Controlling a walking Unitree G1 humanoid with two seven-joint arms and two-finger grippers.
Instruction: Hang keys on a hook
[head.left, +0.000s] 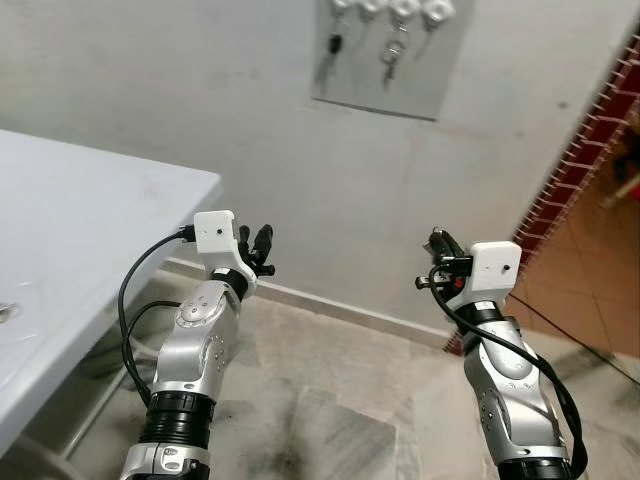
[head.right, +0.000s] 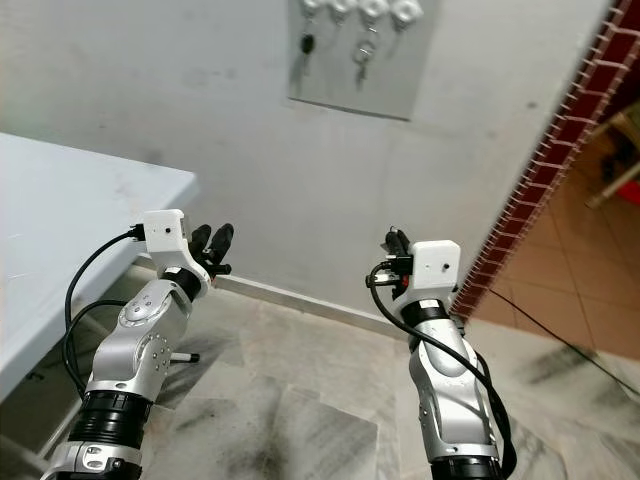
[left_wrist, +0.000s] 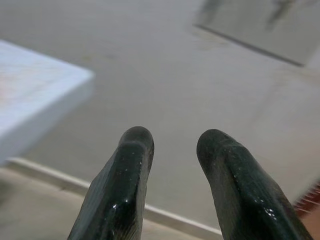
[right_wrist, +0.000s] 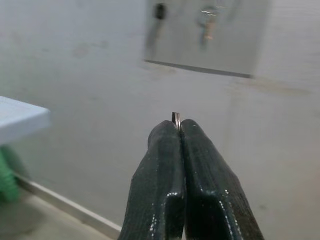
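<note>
Hooks (head.left: 392, 8): cut off by the top edge at 12 o'clock.
Key ring (right_wrist: 176, 119): just a sliver past the pinched right tool (right_wrist: 179, 127); rest hidden.
Wall plate (left_wrist: 260, 25): blurred.

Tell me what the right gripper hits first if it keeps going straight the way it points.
Probably the bare wall, below the hook panel. The right gripper, shut on a key ring, aims under the panel's lower edge with nothing between; depth is hard to judge.
</note>
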